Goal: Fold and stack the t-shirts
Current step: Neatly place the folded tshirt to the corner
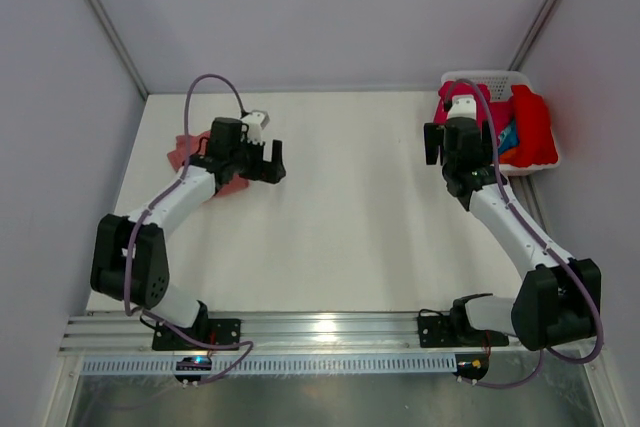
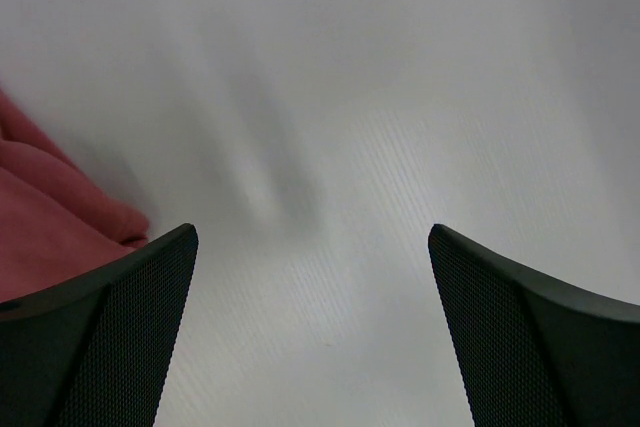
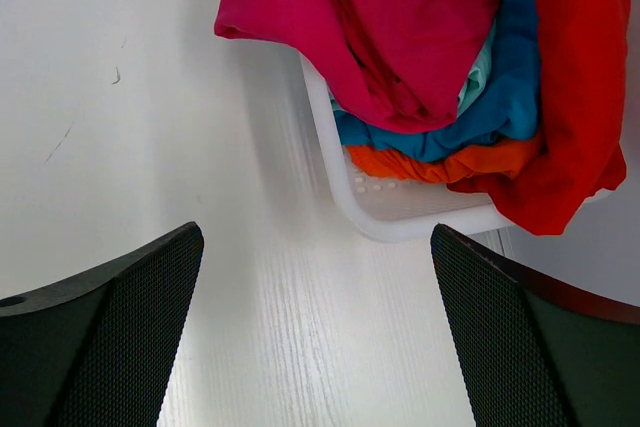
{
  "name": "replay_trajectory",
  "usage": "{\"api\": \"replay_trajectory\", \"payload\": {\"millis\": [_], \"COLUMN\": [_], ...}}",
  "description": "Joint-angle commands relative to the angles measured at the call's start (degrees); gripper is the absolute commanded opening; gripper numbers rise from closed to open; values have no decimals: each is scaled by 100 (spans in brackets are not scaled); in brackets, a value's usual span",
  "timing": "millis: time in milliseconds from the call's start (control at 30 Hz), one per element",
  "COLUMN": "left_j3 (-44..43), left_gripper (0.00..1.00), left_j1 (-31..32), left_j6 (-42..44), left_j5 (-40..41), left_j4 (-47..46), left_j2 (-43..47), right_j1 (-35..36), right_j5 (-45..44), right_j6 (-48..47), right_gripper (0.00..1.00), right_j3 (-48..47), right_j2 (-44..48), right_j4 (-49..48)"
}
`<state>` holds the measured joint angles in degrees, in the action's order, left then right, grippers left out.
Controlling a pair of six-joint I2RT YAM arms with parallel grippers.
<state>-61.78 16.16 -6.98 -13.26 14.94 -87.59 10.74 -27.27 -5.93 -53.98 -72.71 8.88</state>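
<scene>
A salmon pink t-shirt (image 1: 186,151) lies crumpled on the white table at the far left, partly under my left arm. In the left wrist view its edge (image 2: 50,222) shows just left of the fingers. My left gripper (image 1: 272,162) (image 2: 312,234) stands open over bare table to the right of that shirt, with nothing between its fingers. More t-shirts are piled in the white basket (image 1: 497,79) (image 3: 400,222) at the far right: magenta (image 3: 380,27), blue (image 3: 500,107), orange (image 3: 430,162) and bright red (image 3: 580,87) (image 1: 535,127). My right gripper (image 1: 460,142) (image 3: 315,234) is open and empty, just short of the basket's left side.
The magenta and red shirts hang over the basket's rim. Grey walls close in the table at the back and both sides. A metal rail (image 1: 320,327) with both arm bases runs along the near edge.
</scene>
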Motion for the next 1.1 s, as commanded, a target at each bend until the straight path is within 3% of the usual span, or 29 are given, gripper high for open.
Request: {"api": "replay_trajectory", "payload": {"millis": [0, 200, 367, 467, 800, 1067], "left_j3": [166, 386, -70, -457, -1222, -1671], "left_gripper": [99, 99, 99, 99, 99, 99], "left_j1": [36, 36, 36, 36, 36, 36], "left_j6": [74, 224, 189, 145, 540, 567], "left_j5": [-879, -1267, -1347, -1119, 788, 781], "left_j4": [-685, -1185, -1107, -809, 368, 1195], "left_j2": [-169, -776, -1479, -1734, -1788, -1840], "right_j1": [-28, -28, -28, -28, -28, -28], "right_j5": [-7, -7, -68, -51, 81, 151], "right_j6": [-48, -145, -232, -250, -303, -321], "right_gripper": [99, 99, 99, 99, 99, 99], "right_j3": [27, 54, 63, 98, 177, 151], "right_j2": [-42, -138, -183, -112, 143, 151], "right_j4": [-335, -414, -423, -475, -572, -554]}}
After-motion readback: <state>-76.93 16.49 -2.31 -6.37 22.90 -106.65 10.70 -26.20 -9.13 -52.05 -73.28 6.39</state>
